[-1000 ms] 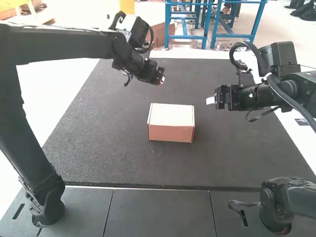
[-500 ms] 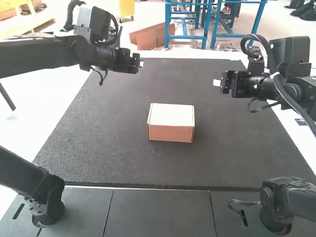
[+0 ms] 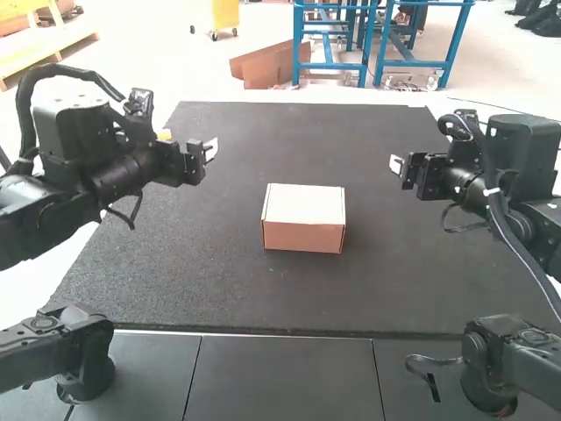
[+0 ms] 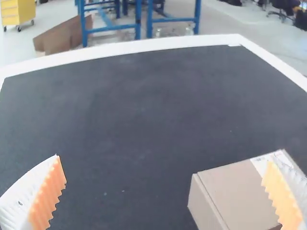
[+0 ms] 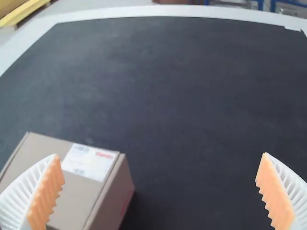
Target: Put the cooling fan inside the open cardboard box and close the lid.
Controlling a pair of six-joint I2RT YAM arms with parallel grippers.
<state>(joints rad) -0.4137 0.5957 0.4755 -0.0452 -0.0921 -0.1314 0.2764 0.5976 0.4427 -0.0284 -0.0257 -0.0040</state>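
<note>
Box [image 3: 303,217]: lid closed, mid-mat [image 3: 219,263].
Left gripper [image 3: 209,147]: fingers spread, empty, left of box.
Right gripper [image 3: 398,166]: fingers spread, empty, right of box.

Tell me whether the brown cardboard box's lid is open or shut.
Shut: the brown cardboard box has a flat, closed top, with no flap raised in any view.

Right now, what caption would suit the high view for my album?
Both open, the left gripper and right gripper flank a closed cardboard box on the black mat.
</note>
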